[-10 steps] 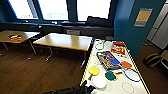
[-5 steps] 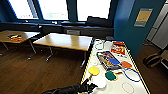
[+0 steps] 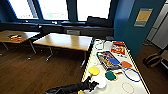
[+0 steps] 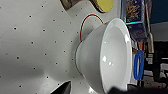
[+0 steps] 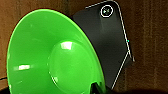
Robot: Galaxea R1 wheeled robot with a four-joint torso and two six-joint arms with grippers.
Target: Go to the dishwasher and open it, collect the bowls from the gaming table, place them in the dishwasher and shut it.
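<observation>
The gaming table [image 3: 113,88], white-topped with a yellow edge, stands at the right. On it sit a yellow bowl [image 3: 94,70], a teal bowl [image 3: 110,75], an orange bowl [image 3: 126,64] and a white bowl [image 3: 100,81]. My left gripper [image 3: 92,84] is at the white bowl's near rim. In the left wrist view the white bowl [image 4: 110,55] looms large, and my left gripper [image 4: 91,89] is open with its dark tips on either side of the bowl's wall. My right gripper [image 5: 96,89] is shut on the rim of the large green bowl [image 5: 50,57]. The dishwasher is out of view.
A blue ring [image 3: 131,74], a red ring [image 3: 128,87], a game box [image 3: 107,60] and a red packet [image 3: 118,48] also lie on the gaming table. Two wood-topped tables [image 3: 65,41] stand to the left over wooden floor. A bag [image 3: 152,60] lies at the right.
My left arm has reached further right, up to the white bowl. The rest of the scene is unchanged.
</observation>
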